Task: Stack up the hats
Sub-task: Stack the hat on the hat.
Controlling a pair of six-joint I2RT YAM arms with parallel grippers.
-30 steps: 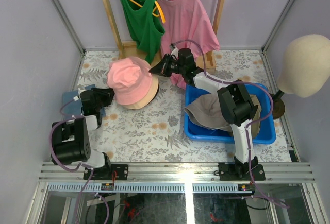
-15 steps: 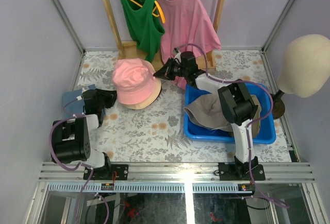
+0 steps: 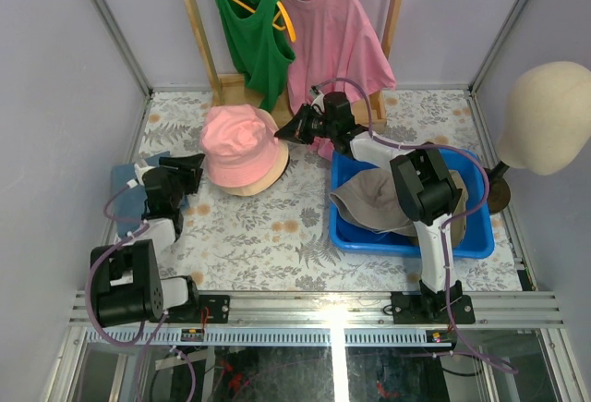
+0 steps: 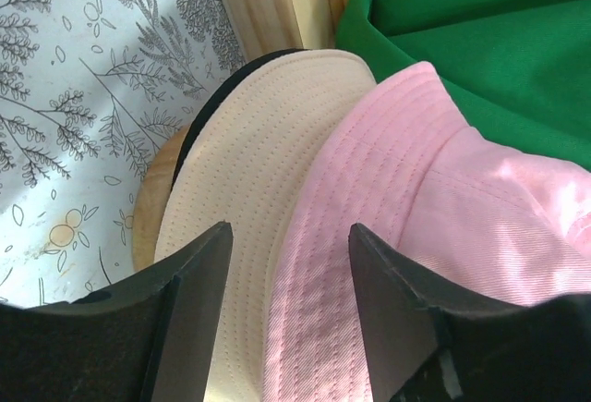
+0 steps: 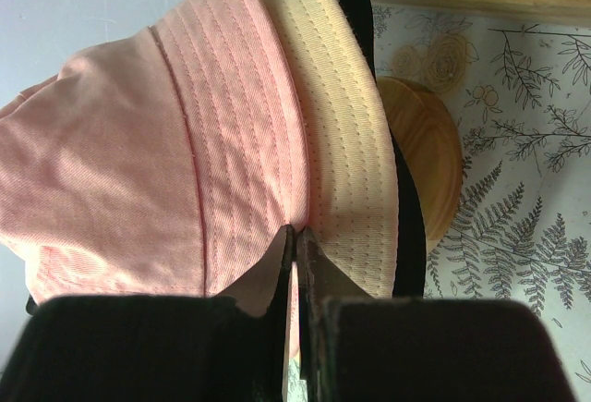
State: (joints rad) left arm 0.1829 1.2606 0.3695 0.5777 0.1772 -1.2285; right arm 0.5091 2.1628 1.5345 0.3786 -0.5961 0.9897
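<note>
A pink bucket hat sits on top of a beige hat. A black hat's rim shows under the beige one. My right gripper is at the pile's right side, shut on the pink hat's brim, with its tips where the pink and beige brims meet. My left gripper hovers just left of the pile, open and holding nothing. In the left wrist view its jaws frame both brims. A grey-taupe hat and a khaki cap lie in the blue bin. A flat blue thing, like a folded cloth, lies behind the left arm.
A wooden rack holds a green shirt and a pink shirt right behind the pile. A round wooden disc lies under the hats. A cream mannequin head stands at the right wall.
The left gripper has opened, let go of the hats' left brim and drawn back a little. Earlier, the right gripper shifted the pink hat slightly to the right.
</note>
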